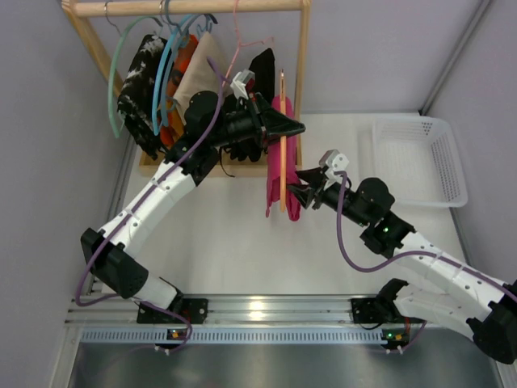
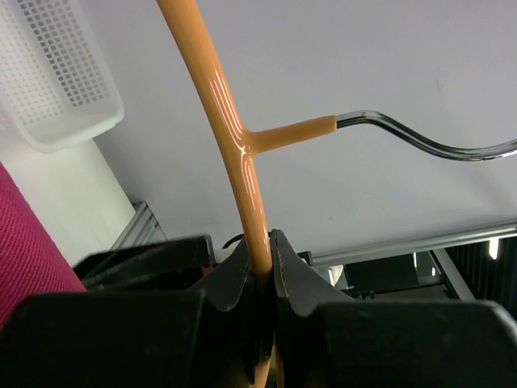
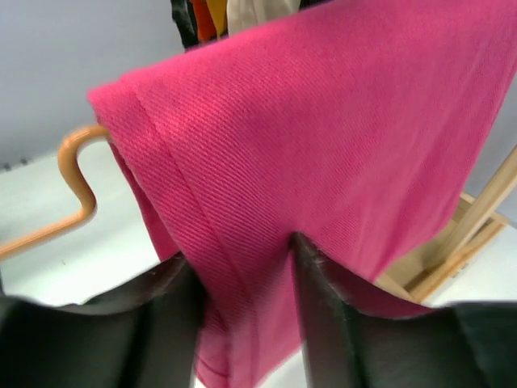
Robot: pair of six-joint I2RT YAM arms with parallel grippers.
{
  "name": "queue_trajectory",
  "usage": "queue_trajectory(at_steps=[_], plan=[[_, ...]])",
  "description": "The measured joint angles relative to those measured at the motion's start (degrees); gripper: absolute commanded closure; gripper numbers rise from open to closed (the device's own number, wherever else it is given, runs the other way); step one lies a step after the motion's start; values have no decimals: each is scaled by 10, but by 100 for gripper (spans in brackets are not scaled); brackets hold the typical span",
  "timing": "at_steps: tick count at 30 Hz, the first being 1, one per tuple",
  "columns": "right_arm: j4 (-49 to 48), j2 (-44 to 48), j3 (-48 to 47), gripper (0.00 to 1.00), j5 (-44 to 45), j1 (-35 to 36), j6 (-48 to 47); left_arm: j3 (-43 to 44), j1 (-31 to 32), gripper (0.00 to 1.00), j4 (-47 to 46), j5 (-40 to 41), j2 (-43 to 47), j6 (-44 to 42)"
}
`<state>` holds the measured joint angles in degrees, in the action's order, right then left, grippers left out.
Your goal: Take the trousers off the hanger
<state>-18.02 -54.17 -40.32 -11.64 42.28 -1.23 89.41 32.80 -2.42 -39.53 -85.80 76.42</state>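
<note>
Magenta trousers (image 1: 277,166) — lengthwise along orange hanger (image 1: 282,85)

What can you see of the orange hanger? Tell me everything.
The orange hanger looks glossy and plastic-coated, with a bare chrome hook leaving a short side neck; the hook catches nothing. The left claw is shut on its arm. The pink trousers drape over it, the right claw closing on them. One rounded corner shows beside the cloth.

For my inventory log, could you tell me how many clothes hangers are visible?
4 at least: a teal hanger, a blue hanger and a pink hanger on the wooden rail, plus an orange hanger in the left gripper. Clothes may hide more.
</note>
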Motion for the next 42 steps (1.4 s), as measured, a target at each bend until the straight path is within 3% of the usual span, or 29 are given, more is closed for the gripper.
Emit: queue_trajectory(at_steps=[2,3,4,13,25,42], plan=[[2,-2,-7,73,1,1,-8,-4,0,100,-4,1,0,0],[4,-3,-10,90,3,1,-10,-7,0,100,-6,1,0,0],[5,-3,-12,100,7,1,-14,-11,0,100,-6,2,1,1],[100,8,-62,100,24,1,-28,-57,-1,100,-10,2,12,-3],[225,97,-148,100,54,1,-77,-128,4,100,-47,-18,48,-66],[282,118,-256,100,77,-42,-98,-182,-6,100,-77,-25,52,-83]])
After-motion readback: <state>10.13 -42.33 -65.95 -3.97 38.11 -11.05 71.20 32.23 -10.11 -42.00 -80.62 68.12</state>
